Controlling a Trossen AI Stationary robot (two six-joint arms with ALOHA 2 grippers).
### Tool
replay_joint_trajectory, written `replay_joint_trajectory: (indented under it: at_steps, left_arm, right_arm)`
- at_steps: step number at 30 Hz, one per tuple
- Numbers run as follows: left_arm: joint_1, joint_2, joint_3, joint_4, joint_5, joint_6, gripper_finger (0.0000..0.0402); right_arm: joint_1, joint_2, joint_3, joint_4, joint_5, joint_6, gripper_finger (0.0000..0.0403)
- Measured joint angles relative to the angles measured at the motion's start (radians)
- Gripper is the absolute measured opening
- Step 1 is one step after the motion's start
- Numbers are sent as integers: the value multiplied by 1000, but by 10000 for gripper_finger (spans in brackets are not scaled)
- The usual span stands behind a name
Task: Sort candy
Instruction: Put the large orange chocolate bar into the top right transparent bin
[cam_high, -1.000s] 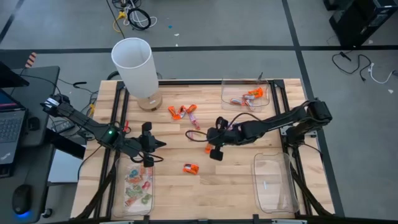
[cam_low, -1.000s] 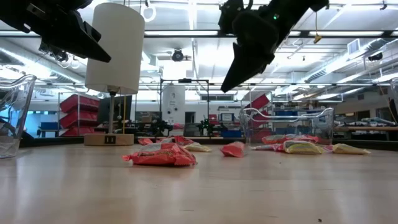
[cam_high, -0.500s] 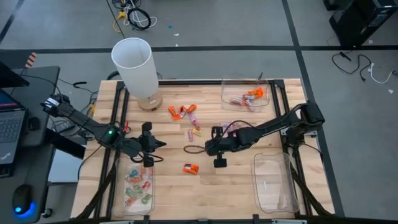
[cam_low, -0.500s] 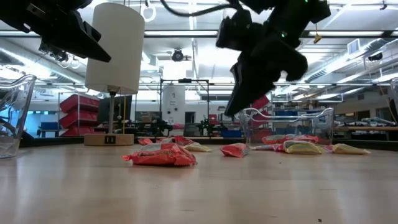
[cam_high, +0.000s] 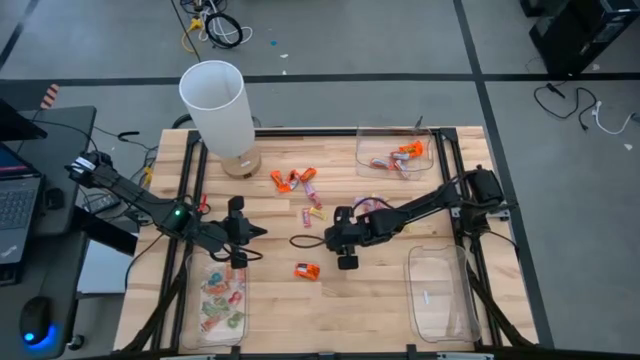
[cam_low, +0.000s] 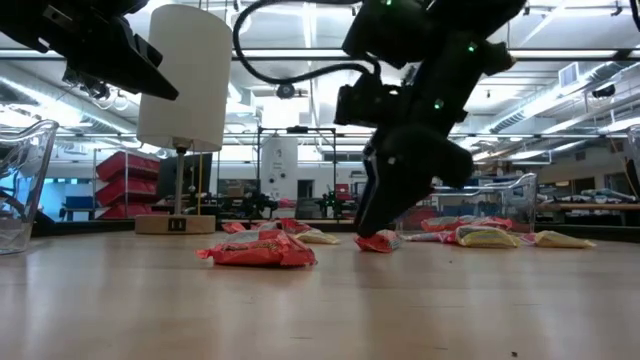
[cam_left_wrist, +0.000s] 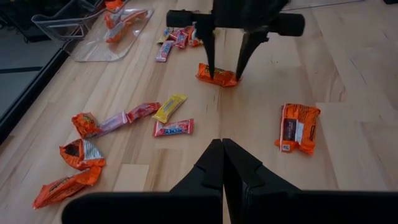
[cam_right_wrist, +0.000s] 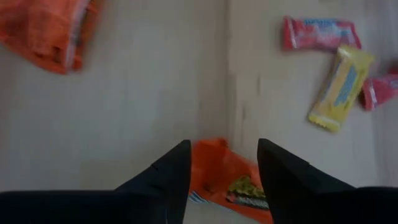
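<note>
Right gripper (cam_left_wrist: 224, 70) is down at mid-table, fingers spread and straddling a small orange wrapped candy (cam_left_wrist: 217, 75) lying on the pale wooden table (cam_high: 380, 290), not clamped on it. Left gripper (cam_high: 250, 232) hangs clenched and empty above the near-left clear plastic tray (cam_high: 240, 322). More loose wrapped candies (cam_high: 294, 180) lie scattered toward the far side, near a white cylindrical lamp (cam_high: 215, 102).

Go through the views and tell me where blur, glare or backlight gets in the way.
Low view: bright ceiling lights behind leave the right gripper a dark silhouette. Right wrist view: soft throughout, so the orange candy between its open fingers shows little detail. Left wrist view: sharp. High view: evenly lit, no glare on the table.
</note>
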Motion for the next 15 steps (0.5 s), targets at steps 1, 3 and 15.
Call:
replay_joint_trajectory:
  at_steps: [1, 3, 15]
  left_arm:
    - [0, 0, 0, 0, 0, 0, 0]
    - [0, 0, 0, 0, 0, 0, 0]
    - [0, 6, 0, -3, 1, 3, 0]
  right_arm:
    - [-4, 5, 0, 9, -3, 1, 173]
    - [-11, 14, 1, 7, -14, 1, 175]
    - [-20, 52, 4, 2, -32, 12, 153]
